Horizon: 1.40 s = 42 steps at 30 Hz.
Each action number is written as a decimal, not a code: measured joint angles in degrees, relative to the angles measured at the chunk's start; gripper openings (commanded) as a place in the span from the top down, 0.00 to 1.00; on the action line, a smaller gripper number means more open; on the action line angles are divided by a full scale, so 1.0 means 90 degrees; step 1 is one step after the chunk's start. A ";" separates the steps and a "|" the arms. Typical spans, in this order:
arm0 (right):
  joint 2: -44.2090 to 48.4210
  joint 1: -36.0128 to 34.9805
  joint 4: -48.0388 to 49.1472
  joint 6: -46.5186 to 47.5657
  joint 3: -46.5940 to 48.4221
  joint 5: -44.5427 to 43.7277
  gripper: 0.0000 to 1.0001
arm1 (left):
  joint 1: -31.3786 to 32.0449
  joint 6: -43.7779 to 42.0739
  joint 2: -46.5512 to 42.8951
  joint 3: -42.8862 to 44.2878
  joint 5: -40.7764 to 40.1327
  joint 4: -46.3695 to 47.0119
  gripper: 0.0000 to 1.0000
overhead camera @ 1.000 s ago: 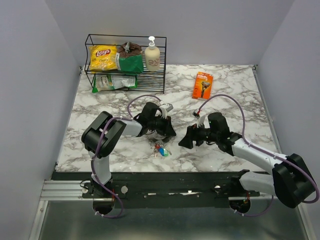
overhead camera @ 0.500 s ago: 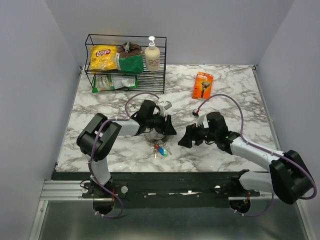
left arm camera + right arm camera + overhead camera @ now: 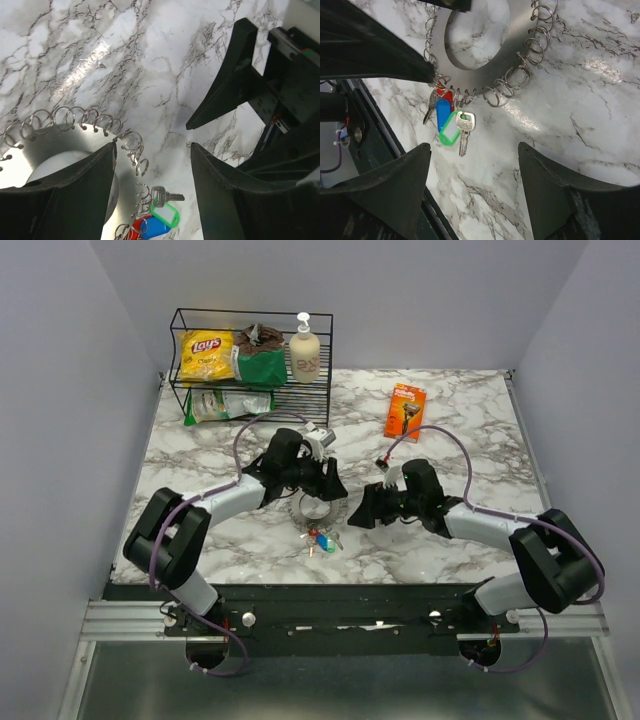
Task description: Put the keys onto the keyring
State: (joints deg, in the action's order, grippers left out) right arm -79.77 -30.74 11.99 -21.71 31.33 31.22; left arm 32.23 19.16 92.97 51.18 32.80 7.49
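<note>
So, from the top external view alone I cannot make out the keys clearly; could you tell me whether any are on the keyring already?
Observer: Yes; in the right wrist view the keys, with red, blue and green tags, appear to hang from small split rings on the rim of the keyring.
Operator: Thank you. Is the left pincer gripping it?
Observer: No; the left wrist view shows the left pincer open, one finger overlapping the keyring.
Operator: And the right pincer?
Observer: The right pincer is open too, holding nothing.
</note>
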 measured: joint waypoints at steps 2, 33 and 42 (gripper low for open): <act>-0.0287 0.0000 0.0119 -0.0126 0.0100 0.0036 0.24 | -0.0070 -0.0002 -0.0248 -0.0114 -0.0121 -0.0044 0.32; -0.1656 0.0000 0.0860 -0.0702 0.0585 0.0192 0.34 | -0.0362 0.0408 -0.1168 -0.1299 -0.0435 0.0301 0.46; -0.1853 0.0000 0.0891 -0.0755 0.0741 0.0214 0.35 | -0.0350 0.0393 -0.0974 -0.1307 -0.0617 0.0216 0.60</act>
State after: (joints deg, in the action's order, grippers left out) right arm -96.44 -30.74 20.01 -28.51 38.00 33.15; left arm 29.08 22.70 84.20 39.42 27.24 9.43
